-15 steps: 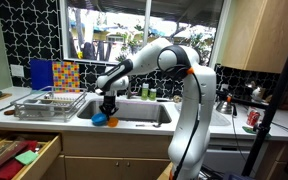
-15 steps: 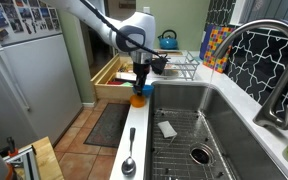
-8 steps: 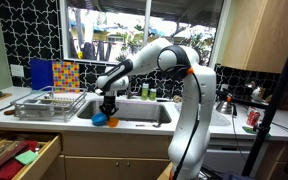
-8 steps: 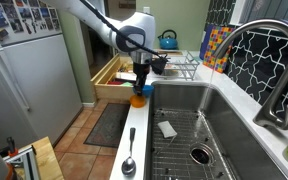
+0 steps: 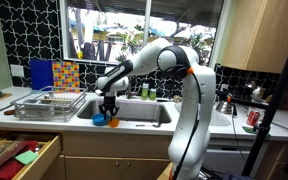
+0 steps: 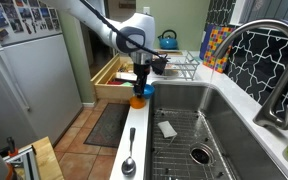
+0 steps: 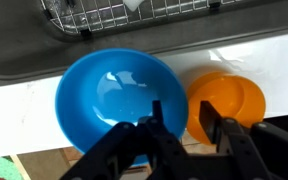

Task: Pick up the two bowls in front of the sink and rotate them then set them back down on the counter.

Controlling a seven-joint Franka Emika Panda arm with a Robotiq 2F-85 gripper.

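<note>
In the wrist view the bright blue bowl (image 7: 114, 95) and the orange bowl (image 7: 229, 103) sit side by side on the pale counter (image 7: 24, 110), just in front of the sink (image 7: 134, 40). My gripper (image 7: 181, 125) is open and low over them. One finger is over the blue bowl's rim, the other over the orange bowl's near edge, with the gap between the bowls between them. In both exterior views the gripper (image 5: 109, 108) (image 6: 141, 86) hangs over the blue bowl (image 5: 99, 119) and the orange bowl (image 6: 136, 100) at the sink's front corner.
A wire dish rack (image 5: 44, 103) stands beside the sink (image 6: 199, 120). An open wooden drawer (image 5: 19, 155) juts out below the counter. A spoon (image 6: 129, 164) lies on the front counter strip. A red can (image 5: 252, 118) stands at the far side.
</note>
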